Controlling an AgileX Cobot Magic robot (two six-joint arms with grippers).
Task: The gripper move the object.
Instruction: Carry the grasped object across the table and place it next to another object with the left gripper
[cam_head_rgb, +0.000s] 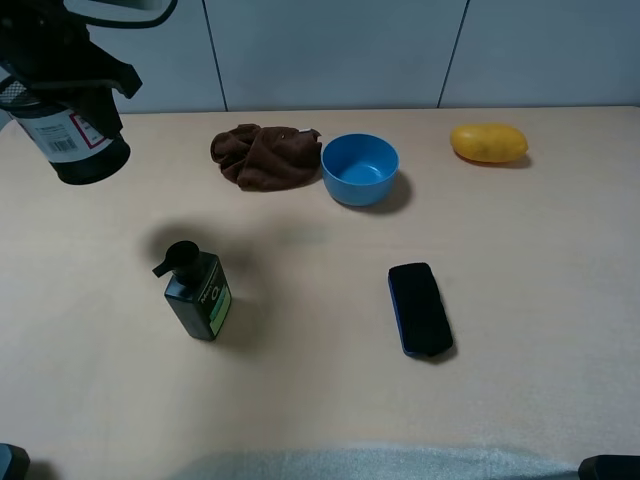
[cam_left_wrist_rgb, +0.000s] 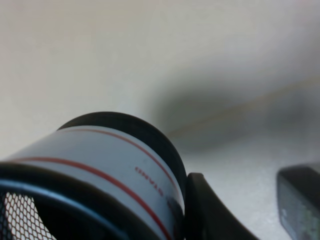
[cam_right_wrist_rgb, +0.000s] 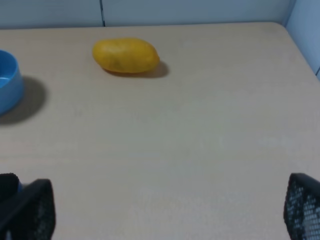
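Note:
My left gripper (cam_head_rgb: 62, 75) is shut on the black wire-mesh pen cup (cam_head_rgb: 78, 140) and holds it tilted, high above the table's far left corner. The cup's white barcode label with red print faces the camera. In the left wrist view the cup (cam_left_wrist_rgb: 95, 165) fills the near part of the picture, with one dark finger (cam_left_wrist_rgb: 210, 212) pressed against its side. My right gripper (cam_right_wrist_rgb: 165, 210) is open and empty, its two mesh-patterned fingertips (cam_right_wrist_rgb: 30, 210) wide apart over bare table. Only a dark part of the right arm (cam_head_rgb: 610, 467) shows in the high view.
A dark green pump bottle (cam_head_rgb: 198, 295) stands left of centre. A brown cloth (cam_head_rgb: 265, 153) and a blue bowl (cam_head_rgb: 360, 168) sit at the back middle. A yellow fruit (cam_head_rgb: 488, 142) lies back right. A flat black case (cam_head_rgb: 419, 308) lies right of centre.

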